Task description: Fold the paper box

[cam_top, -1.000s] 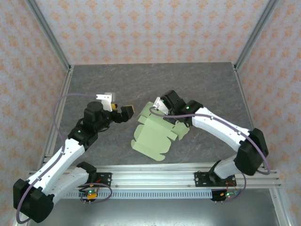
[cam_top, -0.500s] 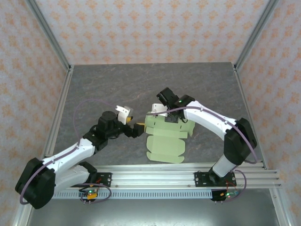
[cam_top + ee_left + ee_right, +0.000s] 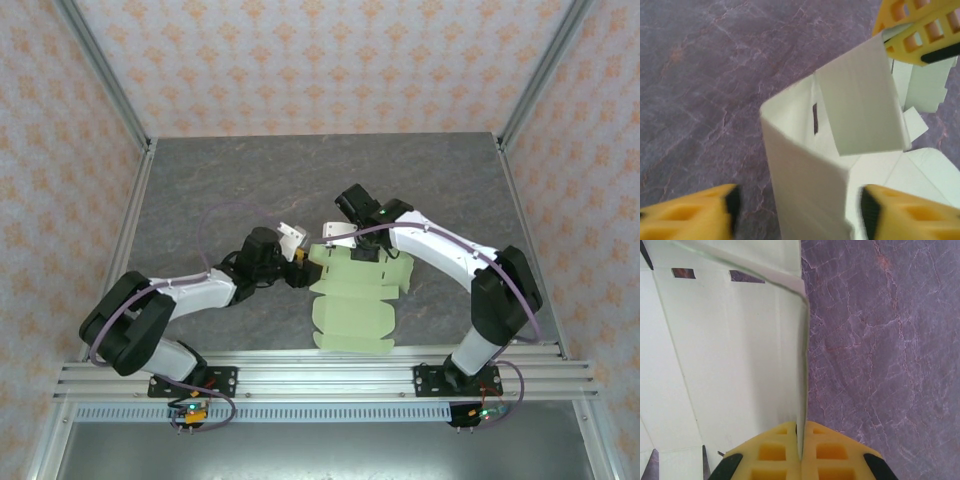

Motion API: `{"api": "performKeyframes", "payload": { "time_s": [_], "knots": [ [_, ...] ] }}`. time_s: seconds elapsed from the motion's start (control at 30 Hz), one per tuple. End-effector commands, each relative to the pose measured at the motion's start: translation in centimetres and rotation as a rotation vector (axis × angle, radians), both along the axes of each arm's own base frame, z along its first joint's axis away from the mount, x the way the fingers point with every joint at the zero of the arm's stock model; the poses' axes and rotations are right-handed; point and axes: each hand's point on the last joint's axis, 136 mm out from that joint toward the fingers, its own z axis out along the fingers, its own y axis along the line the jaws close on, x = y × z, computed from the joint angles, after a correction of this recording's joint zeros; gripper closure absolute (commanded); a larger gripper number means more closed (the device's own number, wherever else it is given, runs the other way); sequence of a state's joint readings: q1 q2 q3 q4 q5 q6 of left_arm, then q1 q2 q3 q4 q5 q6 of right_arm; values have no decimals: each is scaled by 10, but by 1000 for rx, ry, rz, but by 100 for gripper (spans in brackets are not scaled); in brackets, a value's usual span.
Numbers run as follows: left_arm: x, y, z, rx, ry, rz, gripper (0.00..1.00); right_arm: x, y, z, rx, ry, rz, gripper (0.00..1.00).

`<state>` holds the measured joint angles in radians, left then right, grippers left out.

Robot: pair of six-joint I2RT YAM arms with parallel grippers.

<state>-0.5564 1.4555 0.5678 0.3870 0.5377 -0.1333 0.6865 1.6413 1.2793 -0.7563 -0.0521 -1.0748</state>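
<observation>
On table (image 3: 220, 180) | paper box (image 3: 352, 310): one | left gripper (image 3: 797, 207), right gripper (image 3: 801, 445): two

A: What has moved?
B: The left gripper (image 3: 299, 268) advanced from left of centre to the paper box (image 3: 355, 300), jaws now straddling its raised left fold.
A: And the sheet?
B: Rotated from tilted to square with the frame.

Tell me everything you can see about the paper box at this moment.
The paper box is a pale yellow-green die-cut card sheet, not yet closed, with scalloped near-edge tabs and small slots. Its near part rests on the dark marbled table; its far part is bent upward. The right hand is shut on one raised edge. The left hand straddles a raised fold, fingers apart on either side.
</observation>
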Motion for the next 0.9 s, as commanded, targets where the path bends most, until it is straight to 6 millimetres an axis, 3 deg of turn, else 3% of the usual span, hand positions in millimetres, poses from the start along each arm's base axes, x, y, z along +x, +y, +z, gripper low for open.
{"api": "performKeyframes", "payload": {
  "time_s": [0.0, 0.17, 0.23, 0.27, 0.37, 0.57, 0.6, 0.7, 0.87],
  "knots": [
    [11, -11, 24, -29, -86, -35, 60, -7, -4, 4, 4, 19, 14, 97],
    [6, -12, 14, -28, -52, -52, 92, 5, -6, 12, 53, -33, -39, 90],
    [9, -8, 13, -37, -46, -4, 96, 17, -5, 22, 102, -110, -91, 80],
    [11, -5, 11, -44, -35, 35, 99, 21, -3, 29, 144, -143, -130, 70],
    [17, -1, 8, -68, 22, 107, 100, 18, 2, 46, 283, -189, -198, 51],
    [27, 5, 3, -118, 135, 248, 100, -16, 2, 73, 535, -176, -254, 48],
    [28, 6, 1, -117, 155, 267, 100, -21, 2, 79, 581, -180, -261, 43],
    [30, 8, 1, -131, 197, 307, 100, -32, 14, 96, 752, -143, -324, 39],
    [36, 15, -2, -190, 303, 405, 100, -54, 58, 78, 971, 82, -423, 35]
  ]
}}
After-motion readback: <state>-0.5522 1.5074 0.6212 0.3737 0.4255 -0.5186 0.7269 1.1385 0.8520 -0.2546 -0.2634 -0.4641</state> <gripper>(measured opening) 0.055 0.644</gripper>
